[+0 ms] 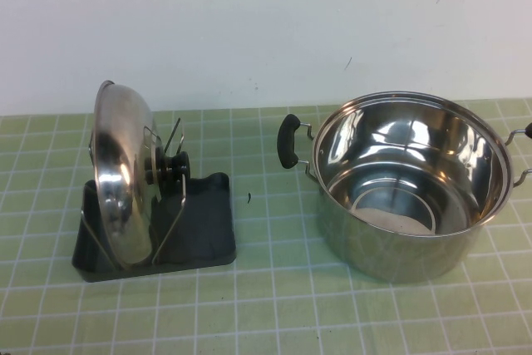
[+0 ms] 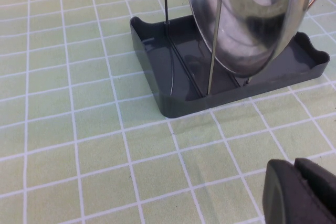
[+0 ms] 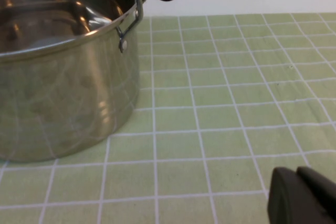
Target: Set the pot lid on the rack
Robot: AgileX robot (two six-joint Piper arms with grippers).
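While the pot lid [image 1: 121, 174] stands on edge in the rack [image 1: 204, 234], left of the pot [image 1: 407, 184], the left hand [image 2: 302, 192] and right hand [image 3: 302, 195] hover nearby, both closed, holding nothing.

The pot lid [image 1: 123, 174] stands on edge in the rack [image 1: 208, 239].
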